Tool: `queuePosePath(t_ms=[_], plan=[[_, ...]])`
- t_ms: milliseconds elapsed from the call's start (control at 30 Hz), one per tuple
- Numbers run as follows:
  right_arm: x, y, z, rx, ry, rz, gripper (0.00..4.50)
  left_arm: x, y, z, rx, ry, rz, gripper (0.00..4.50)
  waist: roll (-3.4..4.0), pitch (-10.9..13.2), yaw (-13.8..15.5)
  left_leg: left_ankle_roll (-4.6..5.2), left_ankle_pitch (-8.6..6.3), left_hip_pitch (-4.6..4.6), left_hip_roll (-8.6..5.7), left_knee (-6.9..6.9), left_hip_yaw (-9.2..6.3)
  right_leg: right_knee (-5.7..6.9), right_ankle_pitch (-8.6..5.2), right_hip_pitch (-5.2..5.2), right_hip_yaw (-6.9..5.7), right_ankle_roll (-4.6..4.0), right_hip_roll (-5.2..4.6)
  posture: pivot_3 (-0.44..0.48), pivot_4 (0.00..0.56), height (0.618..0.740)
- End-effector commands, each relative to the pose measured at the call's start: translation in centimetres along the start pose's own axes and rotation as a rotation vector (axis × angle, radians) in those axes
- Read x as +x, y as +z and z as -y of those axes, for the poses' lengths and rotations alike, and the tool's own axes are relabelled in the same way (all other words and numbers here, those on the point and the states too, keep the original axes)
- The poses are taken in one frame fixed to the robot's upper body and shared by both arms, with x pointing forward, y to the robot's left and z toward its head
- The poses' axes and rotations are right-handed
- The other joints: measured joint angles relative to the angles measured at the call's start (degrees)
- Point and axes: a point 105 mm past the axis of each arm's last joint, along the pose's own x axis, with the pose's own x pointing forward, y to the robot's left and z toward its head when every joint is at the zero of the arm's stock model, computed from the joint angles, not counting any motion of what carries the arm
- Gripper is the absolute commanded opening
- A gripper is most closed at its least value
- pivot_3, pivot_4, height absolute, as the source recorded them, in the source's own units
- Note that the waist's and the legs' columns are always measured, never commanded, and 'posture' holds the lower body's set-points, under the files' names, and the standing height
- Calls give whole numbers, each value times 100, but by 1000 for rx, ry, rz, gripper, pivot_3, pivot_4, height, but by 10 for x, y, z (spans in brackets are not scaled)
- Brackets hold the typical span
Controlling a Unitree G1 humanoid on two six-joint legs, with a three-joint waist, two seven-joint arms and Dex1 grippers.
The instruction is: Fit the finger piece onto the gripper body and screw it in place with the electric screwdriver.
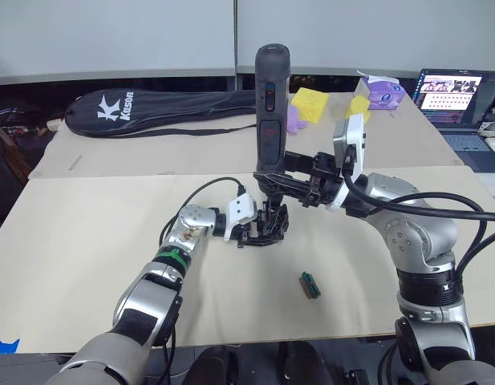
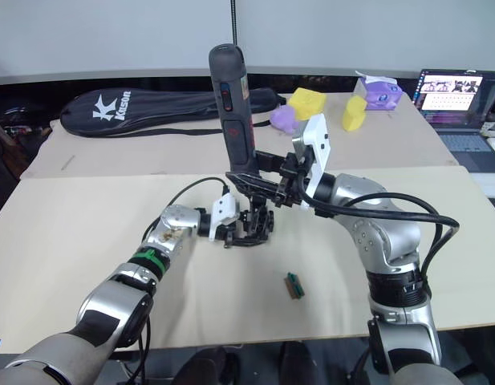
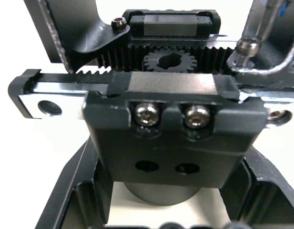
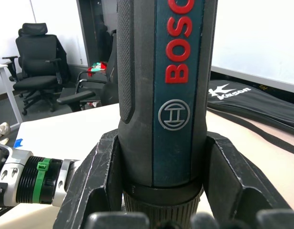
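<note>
Pale wooden tabletop (image 1: 87, 241) in an office room; a second table behind it, office chairs beyond.

Item 1: thick black cylindrical electric screwdriver (image 1: 271, 104), held upright and slightly tilted over mid-table, nose down. Right gripper (image 1: 289, 178) is clamped round the lower barrel, a finger on each side. Lettering: red "BOS…" running along the barrel, cut off by the frame edge, with a round silver emblem below it.

Item 2: small black mechanical gripper body (image 1: 269, 226), directly under the screwdriver, resting on or just above the table. Left gripper (image 1: 249, 234) is holding it between its fingers. The left wrist view shows rack teeth, a gear, and a black carriage block (image 3: 175, 129) with two silver screws (image 3: 147, 114) above two empty holes.

Item 3: finger piece; I cannot pick it out separately.

Item 4: small green rectangular block (image 1: 310, 284), lying apart, nearer the robot.

Item 5: long black racket bag (image 1: 167, 108), marked "Kason" in white with a K logo, on the far table near yellow and purple foam shapes (image 1: 308, 106) and an open laptop (image 1: 452, 100).

Risks, judged: the tilted tool may meet a screw off-axis and slip or cam out; downward push may shift the small body if the left hold is loose.
</note>
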Motion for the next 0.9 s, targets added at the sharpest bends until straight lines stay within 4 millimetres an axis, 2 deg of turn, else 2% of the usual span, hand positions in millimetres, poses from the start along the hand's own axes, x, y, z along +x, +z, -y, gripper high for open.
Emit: queuePosePath(t_ms=[33,633,900], plan=[[3,22,-4,-86,15,74,1911,-5,6,-5,32,25,15,2348,0,0,0,0,0,0,0,0,0,0,0,0,0,0,0,0,150,723],[3,33,-6,-87,25,82,1911,-5,6,-5,32,27,17,2348,0,0,-2,0,0,0,0,0,0,0,0,0,0,0,0,0,150,723],[2,26,-5,-78,14,62,1911,-5,6,-5,34,25,16,2348,0,0,-2,0,0,0,0,0,0,0,0,0,0,0,0,0,150,723]])
